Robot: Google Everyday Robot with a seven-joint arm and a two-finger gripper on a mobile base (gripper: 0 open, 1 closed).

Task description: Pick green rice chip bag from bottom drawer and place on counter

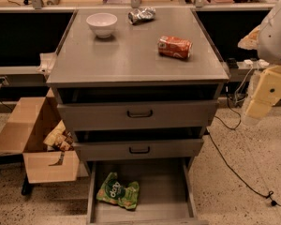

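The green rice chip bag (118,191) lies flat on the left part of the floor of the open bottom drawer (173,196). The counter (131,55) is the grey top of the cabinet above it. My arm hangs at the right edge of the view, and its gripper (258,106) is beside the cabinet's right side at a height above the counter. It is well above and to the right of the bag and holds nothing that I can see.
On the counter stand a white bowl (101,24), a crushed silver can and an orange-red soda can (174,47) on its side. Two grey drawers with black handles (139,113) sit partly pulled out. An open cardboard box (37,139) stands left of the cabinet. Cables (234,168) run on the floor at right.
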